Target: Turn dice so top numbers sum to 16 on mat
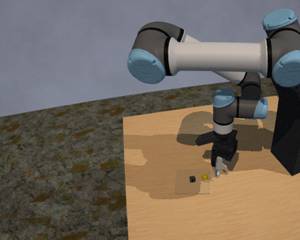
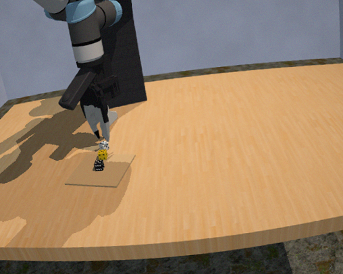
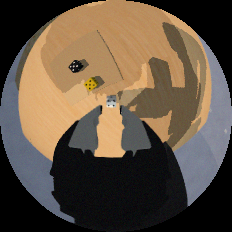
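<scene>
A black die [image 1: 192, 179] [image 2: 98, 165] [image 3: 75, 66] and a yellow die [image 1: 205, 176] [image 2: 102, 154] [image 3: 90, 84] sit on the thin tan mat [image 1: 185, 188] [image 2: 111, 177] [image 3: 99, 50], the yellow one near the edge on the robot's side. The white die [image 1: 217, 175] [image 2: 104, 145] [image 3: 111, 102] is on the table just off that edge. My gripper [image 1: 217, 173] [image 2: 103, 138] [image 3: 111, 106] is partly open and points down, its fingertips close above and to either side of the white die. The black die's top looks like a five; the other tops are too small to read surely.
The wooden table [image 1: 246, 209] [image 2: 232, 159] carries the mat. The arm's dark pedestal [image 1: 298, 140] [image 2: 123, 70] stands behind the gripper. The yellow die is a short gap from the white one, towards the black die. The arm's shadow falls across the table and mat.
</scene>
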{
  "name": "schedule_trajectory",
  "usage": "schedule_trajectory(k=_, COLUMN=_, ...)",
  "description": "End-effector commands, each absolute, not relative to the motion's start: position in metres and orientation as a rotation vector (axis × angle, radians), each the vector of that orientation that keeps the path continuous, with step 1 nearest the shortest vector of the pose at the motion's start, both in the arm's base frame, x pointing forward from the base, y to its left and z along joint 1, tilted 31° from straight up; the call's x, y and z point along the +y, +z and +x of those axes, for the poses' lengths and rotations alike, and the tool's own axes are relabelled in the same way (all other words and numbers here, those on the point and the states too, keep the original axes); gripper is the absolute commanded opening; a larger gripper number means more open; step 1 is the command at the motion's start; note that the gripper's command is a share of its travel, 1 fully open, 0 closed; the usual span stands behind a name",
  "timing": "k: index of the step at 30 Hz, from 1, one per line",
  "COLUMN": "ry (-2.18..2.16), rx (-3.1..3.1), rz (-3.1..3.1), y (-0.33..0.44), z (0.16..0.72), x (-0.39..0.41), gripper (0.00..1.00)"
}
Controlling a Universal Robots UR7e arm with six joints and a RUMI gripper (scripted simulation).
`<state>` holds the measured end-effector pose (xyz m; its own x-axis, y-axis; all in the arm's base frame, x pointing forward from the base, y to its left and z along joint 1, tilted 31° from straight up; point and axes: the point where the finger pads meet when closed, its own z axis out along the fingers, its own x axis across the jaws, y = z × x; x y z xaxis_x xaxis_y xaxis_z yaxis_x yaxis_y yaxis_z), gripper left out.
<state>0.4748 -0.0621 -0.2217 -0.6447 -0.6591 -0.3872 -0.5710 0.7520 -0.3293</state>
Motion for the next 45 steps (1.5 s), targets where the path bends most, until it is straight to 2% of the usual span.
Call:
schedule_trajectory(k=1, ry=-0.243, rx=2.459, rz=-0.928, y=-0.221, z=0.475, x=-0.062, gripper=0.21)
schedule_trajectory(k=45, ry=-0.243, rx=2.459, rz=-0.928, y=-0.243, z=0.488, x=-0.062, gripper=0.21)
